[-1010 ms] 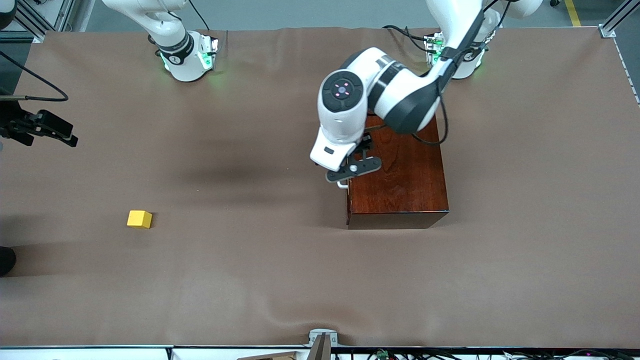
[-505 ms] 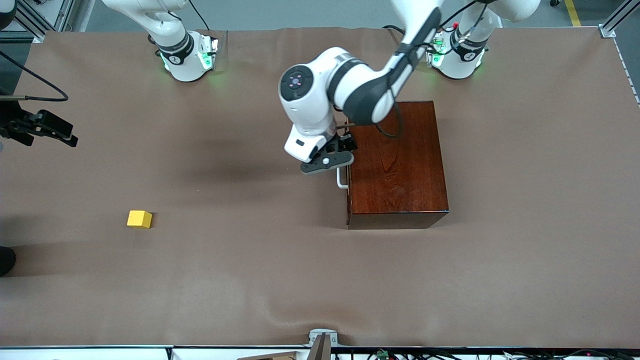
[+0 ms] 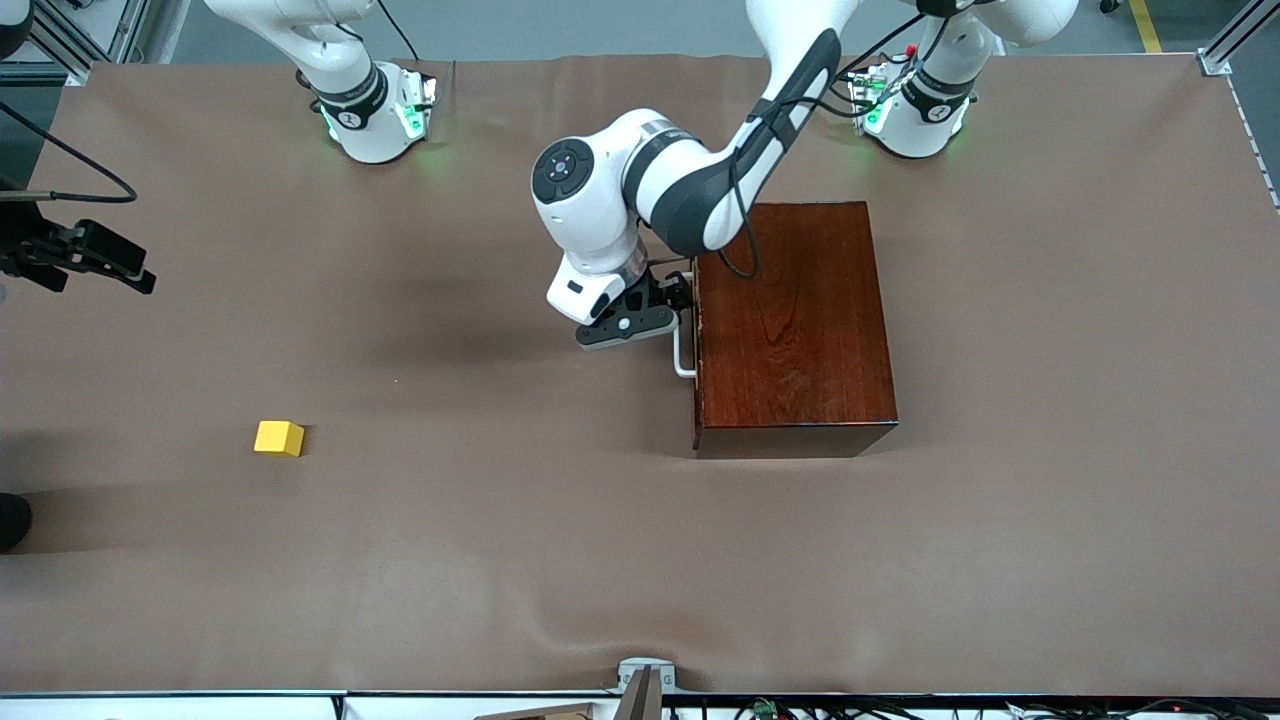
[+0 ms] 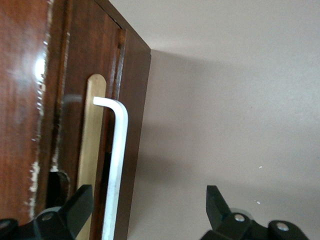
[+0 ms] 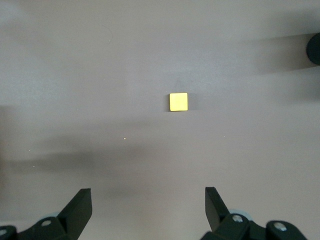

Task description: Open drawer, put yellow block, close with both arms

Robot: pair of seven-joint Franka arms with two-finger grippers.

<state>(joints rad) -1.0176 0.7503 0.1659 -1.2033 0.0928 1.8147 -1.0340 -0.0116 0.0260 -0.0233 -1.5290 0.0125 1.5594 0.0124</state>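
Observation:
The dark reddish-brown wooden box point(image 3: 795, 320) stands near the left arm's base, its drawer shut. The drawer's white bar handle point(image 3: 683, 352) faces the right arm's end of the table. My left gripper point(image 3: 655, 318) is open in front of the drawer. In the left wrist view the handle point(image 4: 116, 165) lies between the fingers point(image 4: 75, 205), close to one of them, and my left gripper point(image 4: 149, 192) grips nothing. The yellow block point(image 3: 279, 438) lies on the table toward the right arm's end. My right gripper point(image 5: 147, 192) is open and empty high over the table, with the block point(image 5: 178, 101) below it.
Brown cloth point(image 3: 520, 560) covers the table. A dark round object point(image 3: 12, 520) sits at the table's edge toward the right arm's end. A metal bracket point(image 3: 645, 678) sits at the edge nearest the front camera.
My left arm has swung from over the box toward the right arm's end and come down in front of the drawer, beside the handle. The block and box have not moved.

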